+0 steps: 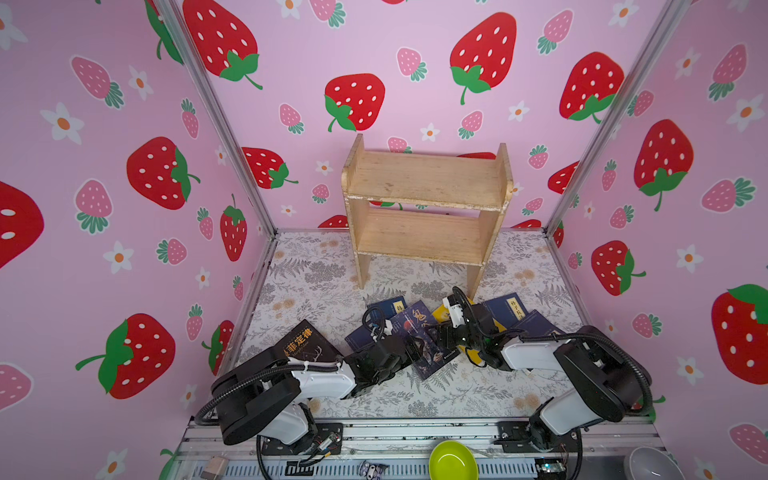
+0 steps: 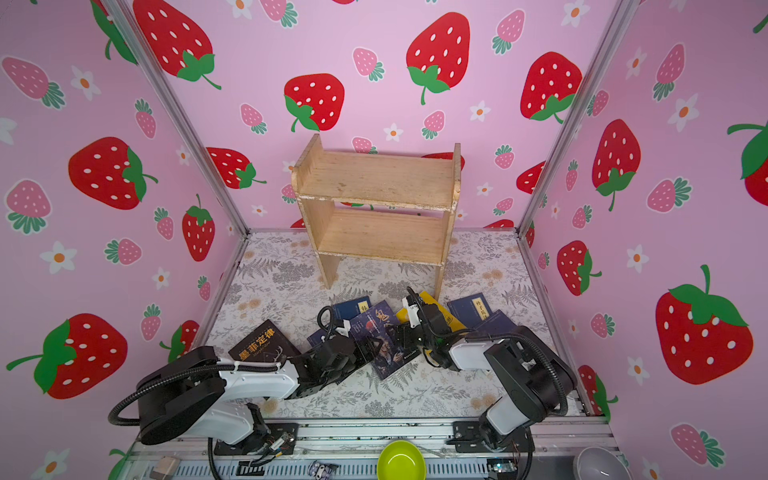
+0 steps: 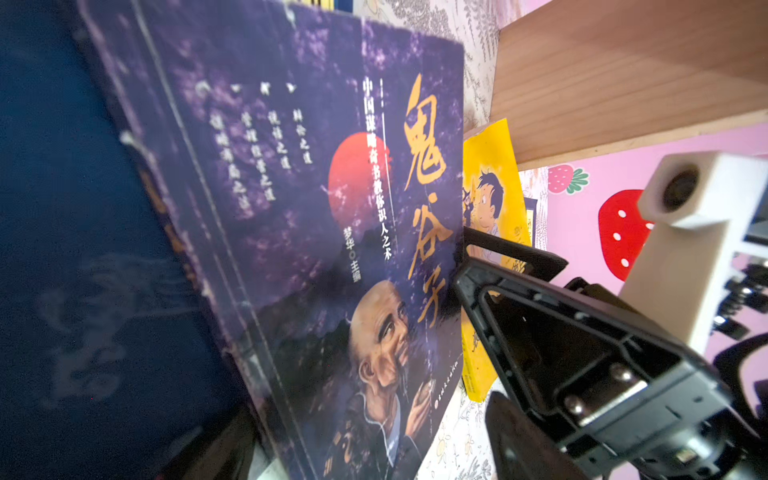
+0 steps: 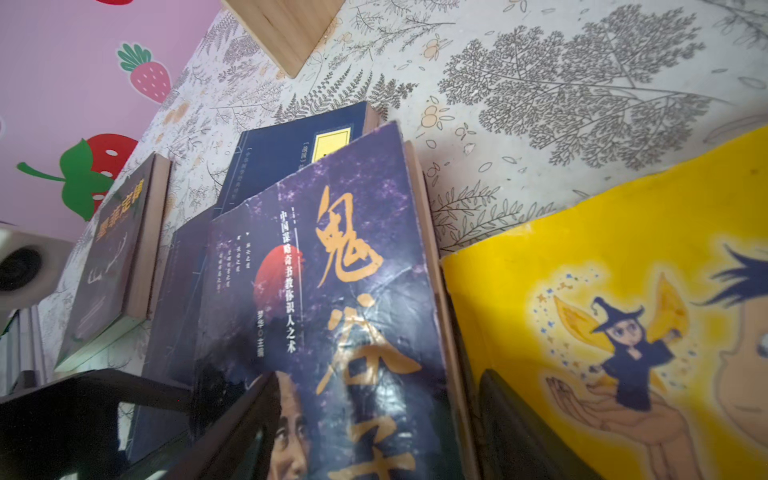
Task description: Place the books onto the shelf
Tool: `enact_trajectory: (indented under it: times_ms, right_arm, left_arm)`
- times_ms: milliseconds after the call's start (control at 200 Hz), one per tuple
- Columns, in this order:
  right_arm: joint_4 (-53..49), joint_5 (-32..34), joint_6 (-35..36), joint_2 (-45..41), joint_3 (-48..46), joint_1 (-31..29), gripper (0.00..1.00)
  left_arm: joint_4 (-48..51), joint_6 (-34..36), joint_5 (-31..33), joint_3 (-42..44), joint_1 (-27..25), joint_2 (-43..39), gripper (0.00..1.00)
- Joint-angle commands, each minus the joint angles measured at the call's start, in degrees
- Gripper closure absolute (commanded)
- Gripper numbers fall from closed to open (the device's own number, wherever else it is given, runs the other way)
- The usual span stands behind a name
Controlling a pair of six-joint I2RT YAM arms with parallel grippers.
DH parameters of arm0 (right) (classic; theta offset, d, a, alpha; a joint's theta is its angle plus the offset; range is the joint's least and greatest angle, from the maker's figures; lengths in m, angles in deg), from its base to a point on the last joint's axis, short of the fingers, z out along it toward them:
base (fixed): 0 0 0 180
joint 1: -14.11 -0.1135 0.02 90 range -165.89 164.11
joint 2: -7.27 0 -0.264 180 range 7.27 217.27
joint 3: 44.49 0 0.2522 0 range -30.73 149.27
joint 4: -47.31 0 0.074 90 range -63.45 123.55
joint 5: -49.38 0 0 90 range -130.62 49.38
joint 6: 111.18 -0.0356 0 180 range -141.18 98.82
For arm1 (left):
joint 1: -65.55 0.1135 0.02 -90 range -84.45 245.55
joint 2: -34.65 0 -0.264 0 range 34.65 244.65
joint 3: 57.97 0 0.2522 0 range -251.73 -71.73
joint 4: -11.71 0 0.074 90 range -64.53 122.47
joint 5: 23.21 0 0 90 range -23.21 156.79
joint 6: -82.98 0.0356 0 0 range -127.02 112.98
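Observation:
The shelf (image 1: 428,183) (image 2: 378,178) stands empty at the back of the table. The books lie scattered in front of it. A dark purple book (image 1: 415,322) (image 3: 332,208) (image 4: 332,270) rests tilted on navy books (image 1: 388,307) (image 4: 286,153). My left gripper (image 1: 409,353) (image 3: 357,436) is open around its left side. My right gripper (image 1: 438,332) (image 4: 374,386) is open at its right edge, one finger over the cover, the other beside the yellow book (image 1: 438,311) (image 4: 623,311). The black book (image 1: 305,343) (image 4: 112,270) lies at the left.
Two more navy books (image 1: 507,307) lie at the right, partly under my right arm. Strawberry-patterned walls close in the table on three sides. A green bowl (image 1: 453,461) and a grey bowl (image 1: 652,465) sit beyond the front metal rail.

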Motion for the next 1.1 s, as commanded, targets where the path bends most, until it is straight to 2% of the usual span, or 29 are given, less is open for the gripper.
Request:
enact_trajectory:
  times_ms: [0, 190, 535, 720, 910, 1090]
  right_arm:
    - [2.93, -3.20, -0.80, 0.53, 0.81, -0.56, 0.26]
    - [8.44, -8.35, -3.76, 4.32, 0.63, -0.65, 0.32]
    - [12.56, -9.44, -4.81, 5.86, 0.02, -0.74, 0.33]
    - [15.78, -10.94, -5.94, 7.47, -0.24, -0.66, 0.34]
    - [19.16, -11.94, -7.79, 9.07, -0.59, -0.73, 0.34]
    - [17.93, -12.57, -7.93, 9.37, 1.92, -0.72, 0.33]
  left_arm:
    - [-4.89, 0.03, 3.03, -0.15, -0.60, -0.31, 0.19]
    - [-6.21, 0.93, 3.04, -0.96, -1.63, -1.24, 0.32]
    - [-6.82, 2.05, 4.13, -2.70, -2.16, -4.40, 0.37]
    - [-3.89, -0.80, 5.62, -3.75, -2.13, -4.08, 0.41]
    - [5.78, -3.20, 8.97, -5.44, -2.49, -6.25, 0.50]
    - [14.45, -4.91, 9.79, -6.68, -3.01, -8.74, 0.58]
